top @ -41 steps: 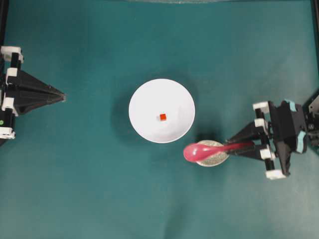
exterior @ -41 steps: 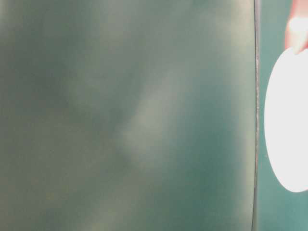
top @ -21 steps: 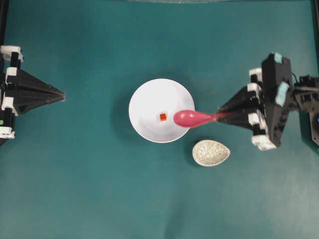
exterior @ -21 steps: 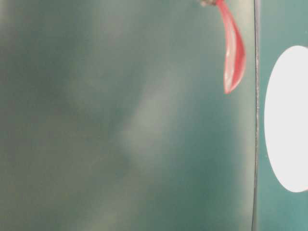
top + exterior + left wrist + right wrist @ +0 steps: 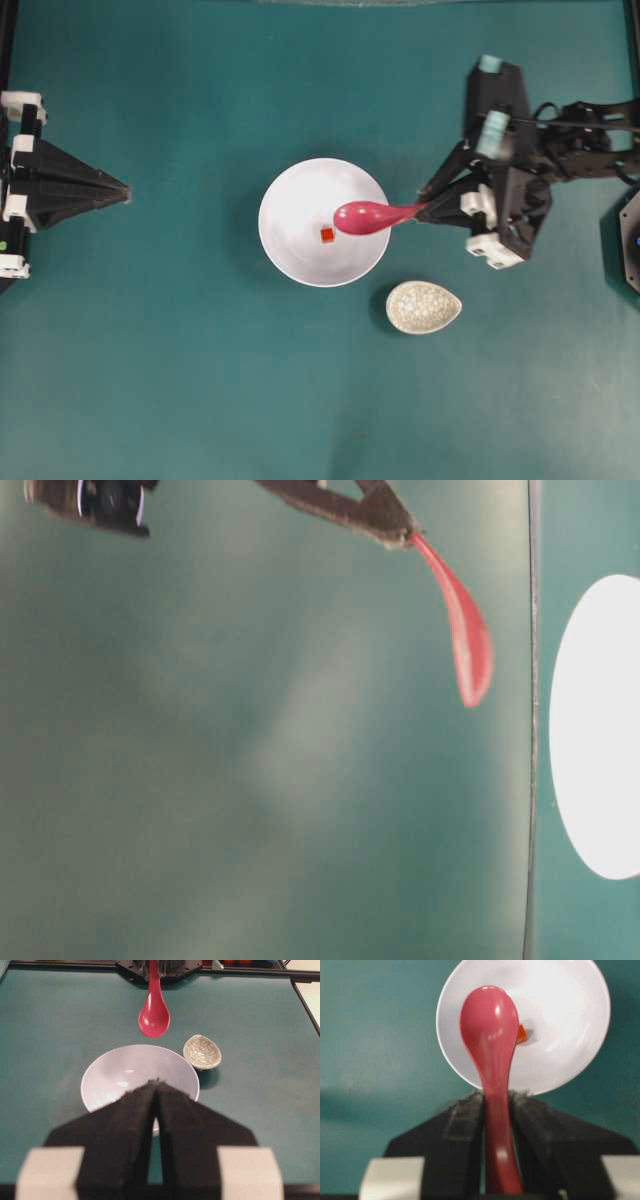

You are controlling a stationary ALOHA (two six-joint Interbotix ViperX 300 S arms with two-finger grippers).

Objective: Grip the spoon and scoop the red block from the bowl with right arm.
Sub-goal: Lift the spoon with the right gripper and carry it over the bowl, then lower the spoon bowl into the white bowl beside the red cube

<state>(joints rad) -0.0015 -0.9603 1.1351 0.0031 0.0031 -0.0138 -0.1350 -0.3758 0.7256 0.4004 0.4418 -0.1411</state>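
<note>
My right gripper [image 5: 424, 207] is shut on the handle of the magenta spoon [image 5: 362, 216], whose scoop hangs above the right part of the white bowl [image 5: 290, 200]. The tiny red block [image 5: 327, 235] lies on the bowl's floor, just left of and below the scoop. In the right wrist view the spoon [image 5: 488, 1030] runs out from between the fingers [image 5: 465, 1125] over the bowl [image 5: 570, 1020], with the block [image 5: 521, 1034] peeking out at the scoop's right edge. My left gripper [image 5: 126, 191] rests shut at the far left, pointing at the bowl.
A small speckled egg-shaped dish [image 5: 424, 307] stands on the teal mat just below and right of the bowl. In the table-level view the spoon [image 5: 468, 645] hangs from the gripper tip at the top; the rest is blurred.
My right arm lifted the spoon off the speckled dish, swung it up and left, and now holds the scoop over the bowl. The left arm stayed still.
</note>
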